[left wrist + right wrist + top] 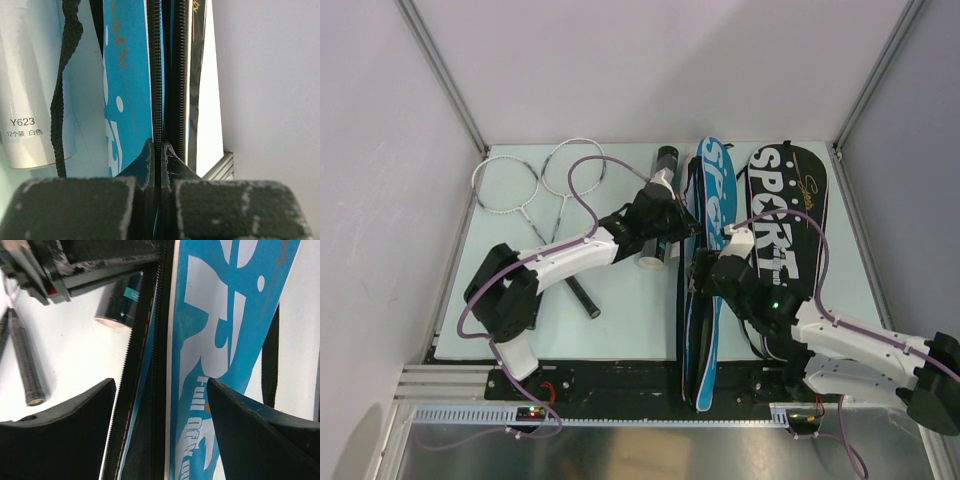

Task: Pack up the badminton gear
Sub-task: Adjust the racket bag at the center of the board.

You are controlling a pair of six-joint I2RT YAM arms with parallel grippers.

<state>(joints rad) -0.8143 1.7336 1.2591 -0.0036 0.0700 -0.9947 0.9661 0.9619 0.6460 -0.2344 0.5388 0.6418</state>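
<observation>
Currently your left gripper [159, 150] is clamped fully shut on the zipper edge [158, 75] of the blue racket cover [127, 75], which stands on its side mid-table. Right gripper [160, 405] is wide open, fingers straddling that same edge, holding nothing. Shuttlecock tube [30, 75] lies just left of the cover, two rackets [582, 296] further left, and a black cover [788, 215] on the right.
</observation>
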